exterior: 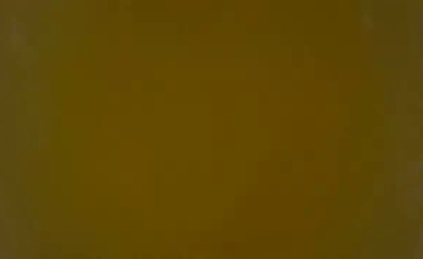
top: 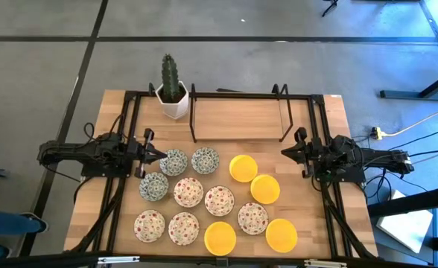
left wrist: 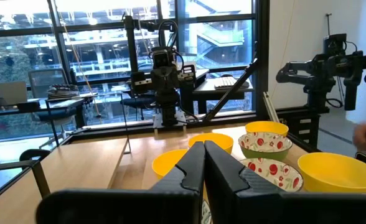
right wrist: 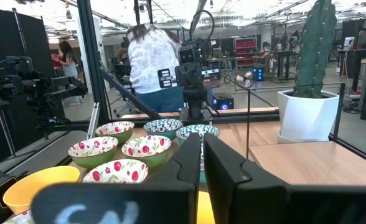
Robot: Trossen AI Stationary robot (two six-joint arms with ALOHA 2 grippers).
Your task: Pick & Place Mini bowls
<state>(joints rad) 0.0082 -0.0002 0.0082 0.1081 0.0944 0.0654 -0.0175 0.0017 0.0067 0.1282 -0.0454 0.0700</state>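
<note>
Pale wood of the desk [top: 226,123] carried the mini bowls [top: 211,197] bunched along its near half. Both tools were pinched together, empty; the left tool [top: 162,155] sat just beside a blue-green bowl [top: 173,162], the right tool [top: 284,152] slightly farther from a yellow bowl [top: 243,168].

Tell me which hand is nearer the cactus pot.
Left. The left hand sits just below-left of the cactus pot; the right hand waits across the table, beyond the rack.
</note>
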